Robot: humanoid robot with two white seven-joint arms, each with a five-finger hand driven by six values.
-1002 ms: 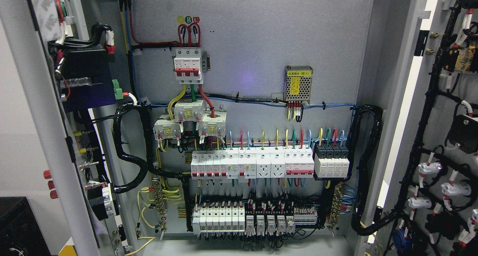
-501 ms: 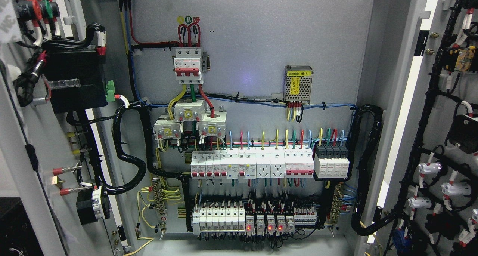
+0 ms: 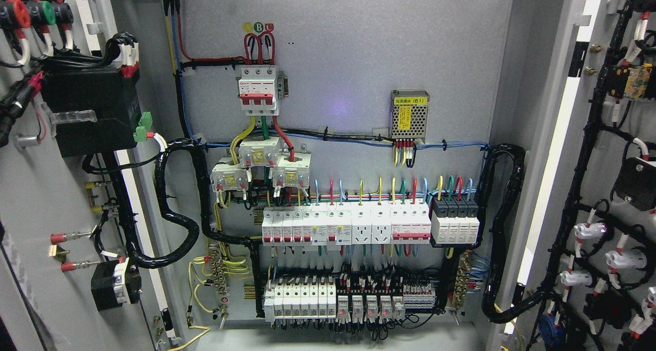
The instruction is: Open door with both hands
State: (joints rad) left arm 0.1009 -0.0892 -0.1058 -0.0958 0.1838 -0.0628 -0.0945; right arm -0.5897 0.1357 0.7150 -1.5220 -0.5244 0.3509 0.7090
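The left door (image 3: 31, 187) stood swung wide at the frame's left edge, the right door (image 3: 605, 187) likewise at the right, and between them lay the cabinet's back panel (image 3: 359, 59). No robot hand showed, so its state could not be told. Round markers above the top breaker (image 3: 259, 87) read B and C.

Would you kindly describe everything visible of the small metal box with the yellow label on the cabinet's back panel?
The perforated metal box is mounted upright on the grey back panel, right of centre, above the rows of breakers. Its silvery casing has a grid of small holes, a yellow strip label with dark print across the top and a yellow warning sticker on the front. Red, yellow and dark wires leave its underside, where a blue and black cable bundle runs across the panel.
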